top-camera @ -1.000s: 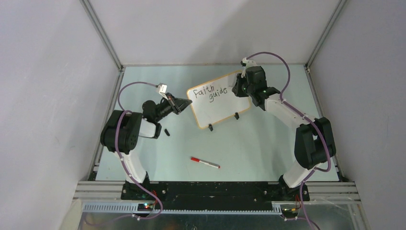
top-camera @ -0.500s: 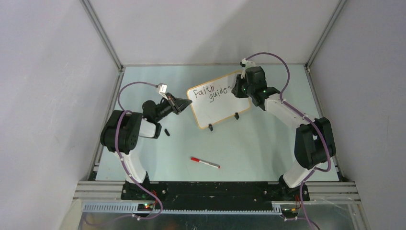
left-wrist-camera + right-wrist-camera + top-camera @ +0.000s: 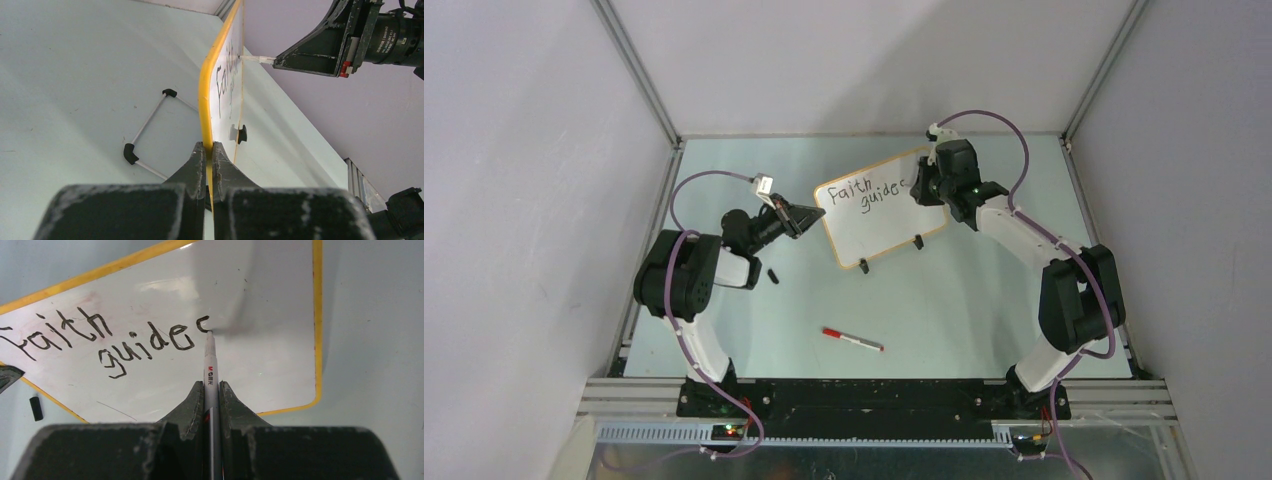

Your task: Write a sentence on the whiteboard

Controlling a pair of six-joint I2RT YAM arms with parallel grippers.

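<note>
The sentence [image 3: 125, 337] read "faith guide" plus a partial "s"; left gripper [image 3: 209, 150] pinched the whiteboard [image 3: 886, 222], right gripper [image 3: 212, 390] clamped the marker [image 3: 209, 362].

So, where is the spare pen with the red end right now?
In the top view, the spare pen lies flat on the table, near the front middle, in front of the whiteboard and apart from it.
</note>
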